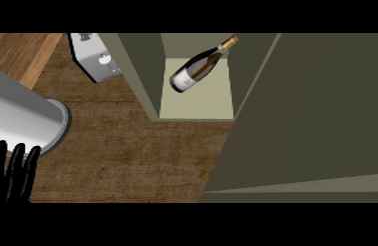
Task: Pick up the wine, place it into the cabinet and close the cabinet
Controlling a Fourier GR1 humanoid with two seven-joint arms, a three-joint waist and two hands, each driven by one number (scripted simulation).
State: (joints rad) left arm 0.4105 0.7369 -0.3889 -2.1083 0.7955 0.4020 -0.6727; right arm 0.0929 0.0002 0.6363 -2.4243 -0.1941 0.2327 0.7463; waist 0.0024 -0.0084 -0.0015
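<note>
The wine bottle (196, 67), dark glass with a pale label and a gold-capped neck, is inside the open cabinet (196, 106). It appears tilted, with its neck toward the upper right. No hand touches it. The cabinet's olive door (303, 115) stands open and fills the right side of the view. At the lower left edge my left hand (18, 171) shows as straight black fingers in front of a silver cylinder, far from the bottle and holding nothing. My right hand is out of view.
A silver metal object (96, 57) lies on the dark wooden counter (125, 150) just left of the cabinet's side wall. A lighter wooden strip (29, 55) runs along the upper left.
</note>
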